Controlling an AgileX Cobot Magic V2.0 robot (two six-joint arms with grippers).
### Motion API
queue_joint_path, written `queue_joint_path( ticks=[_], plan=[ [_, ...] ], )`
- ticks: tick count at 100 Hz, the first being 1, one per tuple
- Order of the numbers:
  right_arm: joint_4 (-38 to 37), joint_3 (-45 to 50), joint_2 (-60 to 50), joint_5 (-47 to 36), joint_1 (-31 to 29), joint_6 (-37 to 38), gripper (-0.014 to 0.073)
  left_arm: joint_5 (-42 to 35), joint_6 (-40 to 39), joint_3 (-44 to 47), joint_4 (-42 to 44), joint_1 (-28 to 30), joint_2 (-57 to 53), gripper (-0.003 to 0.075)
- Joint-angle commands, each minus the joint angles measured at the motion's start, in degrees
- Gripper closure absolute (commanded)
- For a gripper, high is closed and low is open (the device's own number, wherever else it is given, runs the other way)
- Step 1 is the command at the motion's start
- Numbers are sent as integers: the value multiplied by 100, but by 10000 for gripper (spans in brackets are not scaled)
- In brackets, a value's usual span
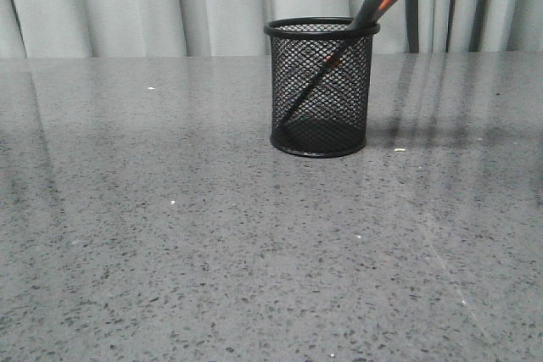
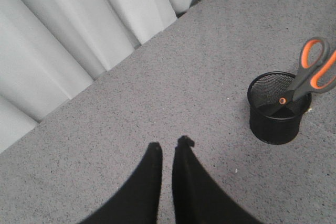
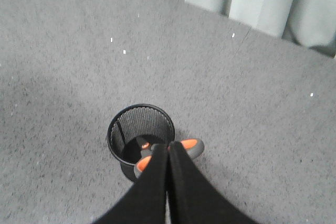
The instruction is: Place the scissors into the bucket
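Mesh bucket w/ scissors already blades-down inside, handles leaning over the rim, so you just lift the right tool, pinched narrow above them, straight up w/o snagging; left tool narrow, holding nothing, over the desk.

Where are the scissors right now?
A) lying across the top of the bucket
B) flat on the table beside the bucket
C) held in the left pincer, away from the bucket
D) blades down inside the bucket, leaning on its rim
D: the scissors stand tilted in the bucket, blades down inside the mesh and orange-lined handles sticking out over the rim; the left pincer holds nothing.
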Motion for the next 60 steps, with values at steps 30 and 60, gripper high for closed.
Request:
queue_joint_path(
  ticks=[30,60],
  plan=[
    [44,3455,-2559,-3514,-2,148,657,-3705,-14,3302,-349,7,-2103,740],
    [108,5891,-4181,-5239,-2,148,657,-6262,-14,7108,-913,7,-4379,739]
  ],
)
